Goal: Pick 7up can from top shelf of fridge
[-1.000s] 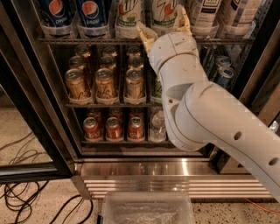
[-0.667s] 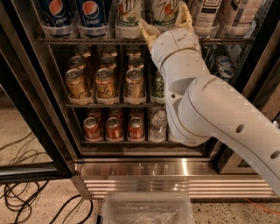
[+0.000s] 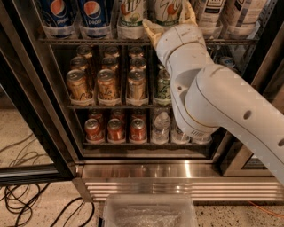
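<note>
End effector (image 3: 169, 20) up at top shelf (image 3: 88, 41), fingers (image 3: 148, 30) apart, 7up can (image 3: 167, 8) between them. Reach approx done; next: squeeze can, pull straight out.

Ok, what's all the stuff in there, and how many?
fridge: 1, dark frame, steel base
Pepsi cans: 2, blue, top shelf left
7up cans: 2, pale, green letters, top shelf middle
white cans: 2, dark print, top shelf right
gold cans: 3 in front, more behind, middle shelf
green-and-white can: 1 seen, middle shelf right
red cans: 3 in front, more behind, bottom shelf
water bottle: 1 seen clearly, bottom shelf right
plastic bin: 1, clear, floor in front
cables: black, floor left
arm: 1, white, from right
gripper: 1, cream, at the right 7up can
</note>
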